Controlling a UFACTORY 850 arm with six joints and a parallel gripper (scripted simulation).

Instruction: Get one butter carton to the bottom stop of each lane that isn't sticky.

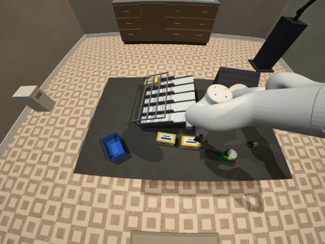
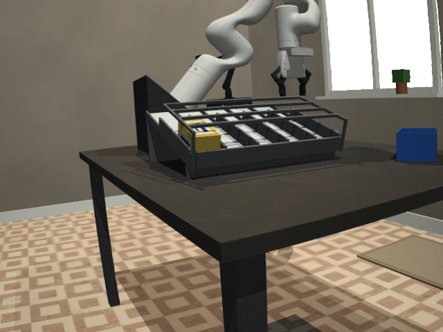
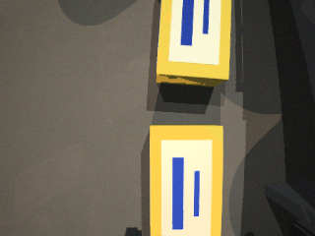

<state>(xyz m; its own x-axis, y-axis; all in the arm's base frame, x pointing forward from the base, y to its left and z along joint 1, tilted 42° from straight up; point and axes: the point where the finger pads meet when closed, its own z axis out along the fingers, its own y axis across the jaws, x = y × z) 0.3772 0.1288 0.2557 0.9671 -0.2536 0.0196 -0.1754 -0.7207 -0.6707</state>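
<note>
The dark sloped shelf [image 1: 167, 100] with five white lanes stands mid-table. One yellow butter carton [image 1: 151, 81] sits in the far end lane, near the low front rail; it also shows in the exterior view [image 2: 199, 135]. Two more butter cartons lie flat on the table in front of the shelf, one to the left [image 1: 166, 138] and one to the right [image 1: 190, 142]. In the wrist view the nearer carton [image 3: 186, 182] lies just below me and the other carton [image 3: 194, 39] beyond it. My gripper [image 2: 290, 82] is open and empty, hovering above the nearer carton.
A blue bin [image 1: 114, 147] stands at the table's front left. A green can [image 1: 227, 155] stands upright right of the cartons. A small dark object [image 1: 252, 143] lies farther right. A black block [image 1: 238, 76] stands to the right of the shelf.
</note>
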